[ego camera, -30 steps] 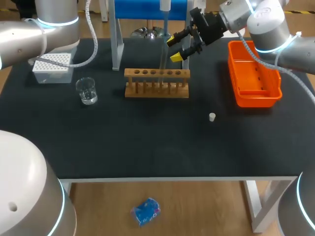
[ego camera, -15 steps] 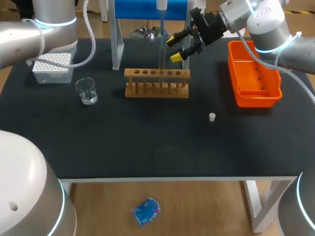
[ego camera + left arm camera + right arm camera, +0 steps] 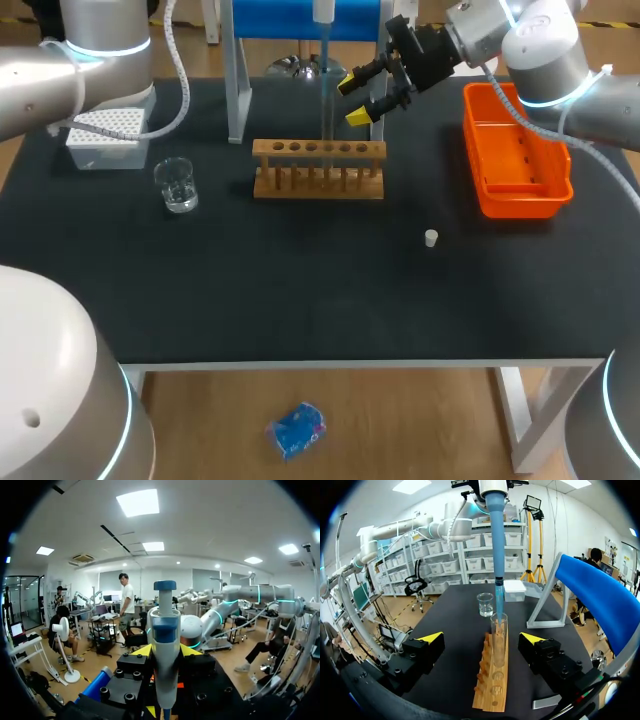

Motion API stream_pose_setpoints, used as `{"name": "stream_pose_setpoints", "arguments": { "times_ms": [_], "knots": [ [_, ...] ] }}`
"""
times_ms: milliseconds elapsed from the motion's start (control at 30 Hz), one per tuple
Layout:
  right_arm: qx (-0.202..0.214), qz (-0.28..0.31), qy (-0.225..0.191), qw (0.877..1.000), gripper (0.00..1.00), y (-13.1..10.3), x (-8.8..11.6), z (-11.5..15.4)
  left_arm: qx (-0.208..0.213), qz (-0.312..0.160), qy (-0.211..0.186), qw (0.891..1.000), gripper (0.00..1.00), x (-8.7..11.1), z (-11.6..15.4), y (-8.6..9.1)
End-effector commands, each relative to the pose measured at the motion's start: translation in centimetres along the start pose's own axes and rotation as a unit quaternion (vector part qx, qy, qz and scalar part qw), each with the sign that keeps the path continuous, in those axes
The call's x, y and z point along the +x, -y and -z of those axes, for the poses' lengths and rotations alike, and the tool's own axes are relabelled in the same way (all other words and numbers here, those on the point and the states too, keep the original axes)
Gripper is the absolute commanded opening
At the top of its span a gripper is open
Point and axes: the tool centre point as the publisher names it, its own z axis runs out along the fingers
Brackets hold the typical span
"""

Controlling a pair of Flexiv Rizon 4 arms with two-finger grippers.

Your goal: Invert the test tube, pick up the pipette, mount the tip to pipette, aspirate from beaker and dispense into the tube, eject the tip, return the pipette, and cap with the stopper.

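blue pipette (image 3: 165, 645) sits gripped between left fingers (image 3: 141, 651), tip (image 3: 497, 600) inside test tube (image 3: 498, 630).

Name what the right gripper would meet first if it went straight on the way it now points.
Probably the test tube standing in the wooden rack, the pipette poised at its mouth; it lies ahead between the open fingers of the right gripper. Depth is unclear.

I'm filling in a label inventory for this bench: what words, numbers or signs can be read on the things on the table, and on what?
No text is readable anywhere on the table.
On the beaker: any markings are too small to make out.
On the pipette: no legible print on its blue and white body.
On the wooden rack, orange bin and tip box: no print shows.
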Motion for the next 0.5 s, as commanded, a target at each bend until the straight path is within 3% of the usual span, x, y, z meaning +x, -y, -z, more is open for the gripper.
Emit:
{"name": "stream_pose_setpoints", "arguments": {
  "times_ms": [33,500],
  "knots": [
    [0.001,0.0,0.001,1.0,1.0,-0.04,0.06,0.05,0.0,0.003,0.0,1.0,0.0,0.36,-0.12,-0.05],
    [0.001,0.0,0.001,1.0,1.0,-0.04,0.06,0.05,0.001,0.003,-0.009,1.0,0.0,-0.05,-0.73,-0.07]
  ]
}}
